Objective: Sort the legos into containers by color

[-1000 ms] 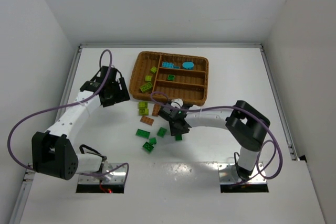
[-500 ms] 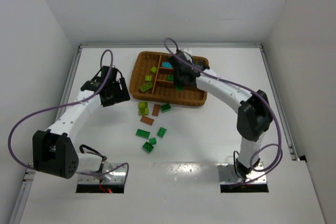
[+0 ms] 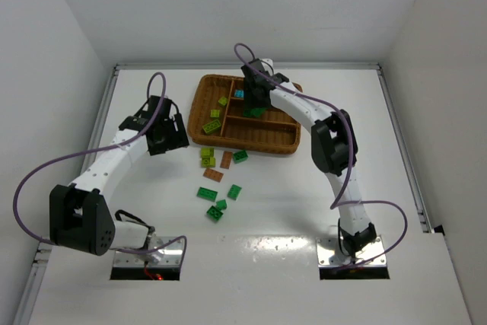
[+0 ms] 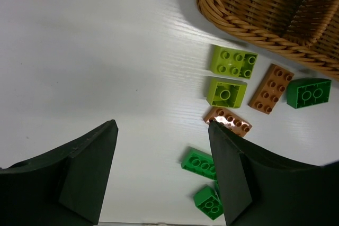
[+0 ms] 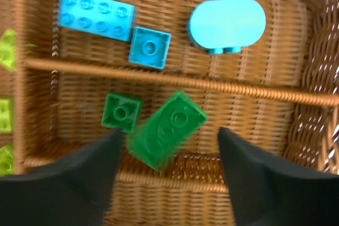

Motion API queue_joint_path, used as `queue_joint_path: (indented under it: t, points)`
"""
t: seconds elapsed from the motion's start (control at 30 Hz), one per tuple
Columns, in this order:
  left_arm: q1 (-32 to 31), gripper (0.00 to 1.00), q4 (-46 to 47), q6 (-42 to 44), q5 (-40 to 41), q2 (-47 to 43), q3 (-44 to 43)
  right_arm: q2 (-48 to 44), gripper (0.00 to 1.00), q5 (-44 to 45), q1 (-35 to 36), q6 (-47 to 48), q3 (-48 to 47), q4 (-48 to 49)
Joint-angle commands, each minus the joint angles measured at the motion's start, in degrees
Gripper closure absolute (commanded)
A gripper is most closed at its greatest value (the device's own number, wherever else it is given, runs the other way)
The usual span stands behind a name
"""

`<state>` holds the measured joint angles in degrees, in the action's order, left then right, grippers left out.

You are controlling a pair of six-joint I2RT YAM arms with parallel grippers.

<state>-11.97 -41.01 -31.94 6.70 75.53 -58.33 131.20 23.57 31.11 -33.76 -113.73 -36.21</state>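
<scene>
The left gripper [image 4: 161, 128] hangs over the white table [image 3: 152, 188], a little left of the wicker tray [image 3: 251, 145]. Its two fingers [image 4: 87, 173] are wide apart and nothing is between them.

To its right, loose legos [image 3: 226, 160] lie on the table in front of the tray. There are two yellow-green bricks [image 4: 233, 62] close together, two brown-orange bricks [image 4: 271, 88], and several dark green bricks [image 4: 308, 92]. One of the dark green ones is near the tray and the others are nearer to the arm bases.

In the tray, the tall section on the left holds yellow-green pieces [image 3: 212, 127]. The far narrow section holds three cyan pieces [image 5: 95, 14]: one long brick, one small square and one rounded piece.

The right gripper [image 3: 253, 100] is above the middle narrow section, and its fingers [image 5: 259, 178] are spread apart. Under them, in this section, a big dark green brick [image 5: 167, 130] shows tilted and blurred, just beside a small dark green brick [image 5: 122, 111]. The finger on the right of the wrist view is clearly away from the big brick. For the other finger I cannot tell if it touches.
</scene>
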Motion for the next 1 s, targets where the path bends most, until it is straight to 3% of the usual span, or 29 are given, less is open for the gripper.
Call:
queue_joint_path:
  t: [0.0,0.1,0.2,0.27,0.37,0.4,0.5,0.53,0.7,0.97]
  points:
    - [0.1,0.24,0.6,1.2,0.4,0.4,-1.8,-0.2,0.2,0.9,-0.8,-0.2,-3.1,1.3]
    - [0.1,0.24,0.6,1.2,0.4,0.4,-2.3,-3.2,0.21,0.9,-1.4,-1.5,-1.9,2.1]
    - [0.1,0.24,0.1,1.2,0.4,0.4,-2.3,-8.7,0.33,0.9,-0.9,-1.5,5.5,5.2]
    - [0.1,0.24,0.1,1.2,0.4,0.4,-2.3,-15.2,0.42,-0.7,0.7,-1.5,13.2,7.0]
    - [0.1,0.24,0.1,1.2,0.4,-0.6,-1.7,-23.9,0.42,-7.1,3.2,-1.5,26.2,10.8]
    - [0.1,0.24,0.1,1.2,0.4,-0.6,-1.7,-25.9,0.39,-8.5,4.2,-1.5,29.4,11.5]
    - [0.1,0.24,0.1,1.2,0.4,-1.9,-0.5,-30.8,0.13,-14.3,9.6,-0.6,41.0,14.0]
    - [0.1,0.24,0.1,0.7,0.4,-1.9,-0.5,-31.5,0.09,-15.3,11.1,-0.1,42.7,14.8]
    - [0.1,0.24,0.1,0.7,0.4,-2.4,0.1,-28.8,0.07,-12.5,17.1,0.4,43.7,13.2]
    - [0.1,0.24,0.1,0.1,0.4,-3.5,0.6,-19.4,0.14,-10.7,17.1,4.0,37.5,13.8]
